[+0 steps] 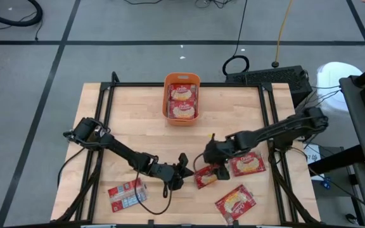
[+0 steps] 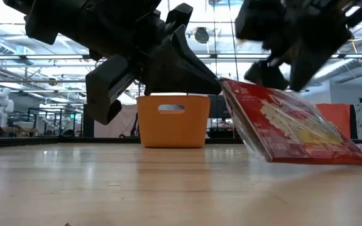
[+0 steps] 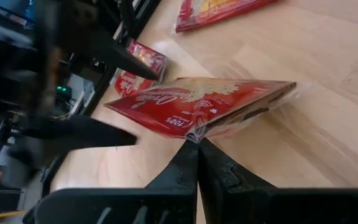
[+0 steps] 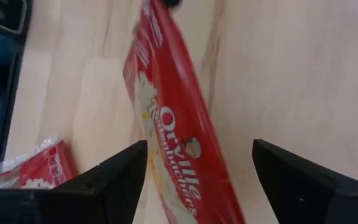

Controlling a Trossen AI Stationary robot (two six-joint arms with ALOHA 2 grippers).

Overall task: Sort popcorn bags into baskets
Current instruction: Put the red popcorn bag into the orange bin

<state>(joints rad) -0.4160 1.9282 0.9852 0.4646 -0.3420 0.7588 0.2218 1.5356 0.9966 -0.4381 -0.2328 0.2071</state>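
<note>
Wooden worktop [image 1: 138, 136] carries the orange basket [image 1: 182, 97] at its far edge with two packets already inside, and loose popcorn bags nearer the front. One tilted popcorn bag [image 2: 281, 125] is propped up on an edge: the left gripper [image 3: 197, 149] has its jaws pinched shut on the bag's corner, while the right gripper [image 4: 197, 180] hangs over it with jaws spread wide, not holding it. This looks like a handover or regrasp; next, the right jaws probably must close around the bag.
</note>
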